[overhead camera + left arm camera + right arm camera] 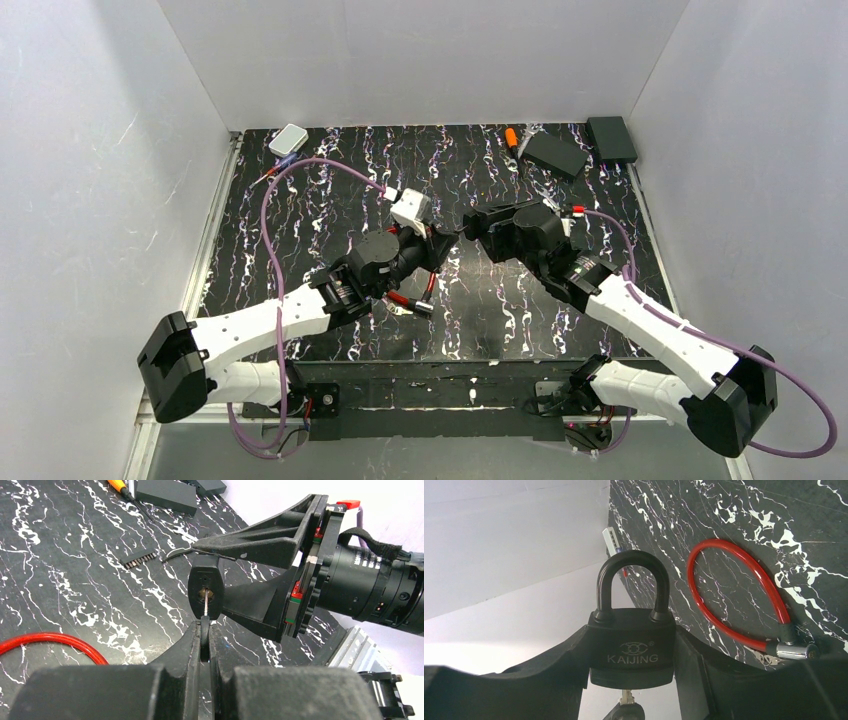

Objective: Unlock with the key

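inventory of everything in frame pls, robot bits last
padlock: 1, black, shackle closed, held off the table mid-scene
key: 1, silver blade, in the padlock's keyhole
cable lock: 1, red, lying on the table, near-centre
screwdrivers: 2, one orange handle, far edge, one red-and-blue, far left
flat boxes: 2, black, far right corner
small box: 1, white-grey, far left corner
bit strip: 1, dark, mid table
table: 1, black marble pattern
left gripper: 1, black, shut on key
right gripper: 1, black, clamped on padlock body

Red cable lock (796,651), orange screwdriver (511,137)
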Robot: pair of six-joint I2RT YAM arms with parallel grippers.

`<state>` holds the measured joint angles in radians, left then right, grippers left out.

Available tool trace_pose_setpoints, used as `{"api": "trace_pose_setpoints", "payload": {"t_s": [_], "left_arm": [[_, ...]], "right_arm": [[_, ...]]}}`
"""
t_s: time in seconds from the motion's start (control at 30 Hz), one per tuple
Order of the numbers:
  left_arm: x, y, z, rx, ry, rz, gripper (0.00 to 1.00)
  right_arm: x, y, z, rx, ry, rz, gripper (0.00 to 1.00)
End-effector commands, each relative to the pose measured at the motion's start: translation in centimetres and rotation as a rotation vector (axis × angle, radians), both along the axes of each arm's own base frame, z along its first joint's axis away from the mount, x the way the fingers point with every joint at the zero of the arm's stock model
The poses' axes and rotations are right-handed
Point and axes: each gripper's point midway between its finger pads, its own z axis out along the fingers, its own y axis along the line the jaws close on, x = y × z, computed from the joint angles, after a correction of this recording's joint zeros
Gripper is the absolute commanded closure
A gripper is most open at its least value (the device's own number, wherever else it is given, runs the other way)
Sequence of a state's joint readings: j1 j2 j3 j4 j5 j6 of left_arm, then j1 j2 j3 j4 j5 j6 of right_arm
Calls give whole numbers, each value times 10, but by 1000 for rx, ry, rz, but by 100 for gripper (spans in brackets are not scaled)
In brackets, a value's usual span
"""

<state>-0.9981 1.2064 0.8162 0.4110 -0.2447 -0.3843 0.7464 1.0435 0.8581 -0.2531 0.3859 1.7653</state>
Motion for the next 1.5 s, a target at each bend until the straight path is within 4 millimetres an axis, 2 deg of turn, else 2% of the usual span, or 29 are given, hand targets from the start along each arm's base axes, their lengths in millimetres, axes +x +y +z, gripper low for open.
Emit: {"api": "trace_pose_setpoints", "payload": {"t_s": [0.0, 0.07, 0.13, 0.27, 0.4, 0.5, 0.57, 0.73, 0.9, 1.0, 1.2, 1.3, 1.47], "left_arm": [[5, -6, 16, -30, -26, 7, 100], [5, -7, 15, -90, 44, 34, 100], [6, -9, 10, -201, 208, 99, 100], [4, -13, 7, -249, 287, 109, 100], [5, -15, 9, -167, 209, 70, 100], [3, -22, 10, -28, 47, -32, 100], [4, -20, 7, 24, 0, -44, 100], [1, -22, 12, 18, -16, -69, 100], [0, -28, 7, 10, 2, -89, 100], [-2, -25, 11, 28, -30, -98, 100], [2, -10, 23, 105, -149, -76, 100], [3, -6, 19, 120, -143, -61, 100], [0, -3, 19, -59, 71, 29, 100]], "right_arm": [[-8, 24, 72, 148, -130, 101, 99], [-9, 25, 72, 158, -132, 108, 99], [-9, 22, 77, 180, -148, 95, 99], [-9, 16, 80, 194, -152, 67, 99], [-11, 14, 80, 184, -135, 66, 99], [-13, 14, 82, 186, -134, 71, 99], [-13, 14, 83, 184, -131, 71, 99], [-14, 17, 86, 206, -135, 85, 99], [-14, 21, 93, 202, -146, 105, 99], [-14, 22, 97, 163, -152, 121, 99], [-18, 33, 92, 129, -111, 182, 99], [-18, 38, 93, 131, -105, 199, 99], [-13, 31, 111, 183, -215, 160, 99]]}}
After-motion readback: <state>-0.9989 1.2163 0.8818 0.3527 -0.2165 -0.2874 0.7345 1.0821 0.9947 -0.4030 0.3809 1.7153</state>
